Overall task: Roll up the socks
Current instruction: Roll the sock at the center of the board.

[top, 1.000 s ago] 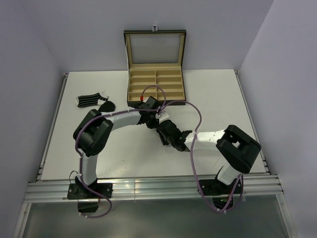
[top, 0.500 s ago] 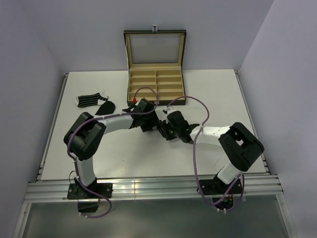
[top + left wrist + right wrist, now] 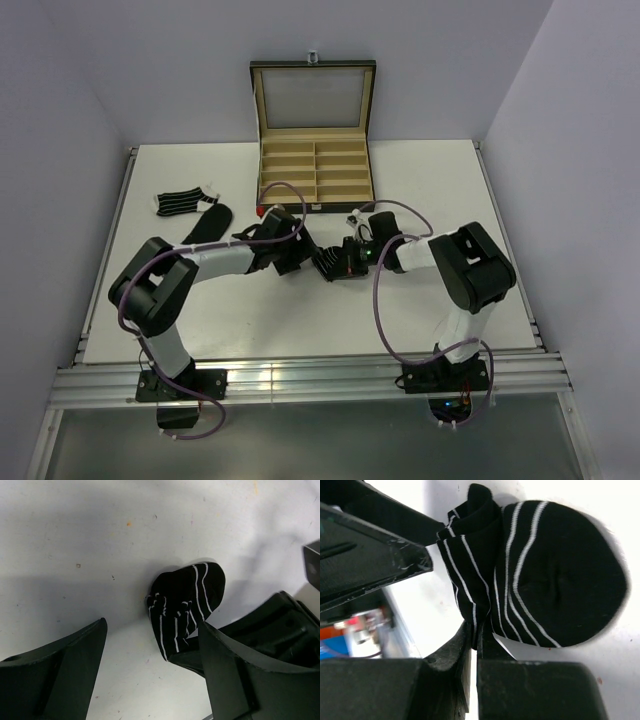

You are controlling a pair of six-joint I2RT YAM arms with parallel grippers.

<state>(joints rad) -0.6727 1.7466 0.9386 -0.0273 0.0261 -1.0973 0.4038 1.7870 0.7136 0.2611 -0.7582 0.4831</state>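
Note:
A rolled black sock with thin white stripes [image 3: 545, 590] lies on the white table [image 3: 440, 190] near its middle. My right gripper [image 3: 476, 637] is shut on the folded edge of this bundle, pinching the fabric between its pads. My left gripper [image 3: 152, 626] stands open just left of the same bundle [image 3: 187, 605], its fingers [image 3: 65, 675] apart and touching nothing. In the top view both grippers meet tip to tip, left [image 3: 306, 260] and right [image 3: 336, 266]. A flat striped sock [image 3: 180, 203] and a plain black sock [image 3: 207, 222] lie at the far left.
An open black box with tan compartments [image 3: 315, 172] stands at the back of the table, just behind the two grippers. The left gripper's finger [image 3: 370, 555] fills the upper left of the right wrist view. Metal rails [image 3: 300, 380] run along the near edge.
My left gripper has opened and let go of the striped bundle. My right gripper has shut on the bundle's edge, and it has turned in place.

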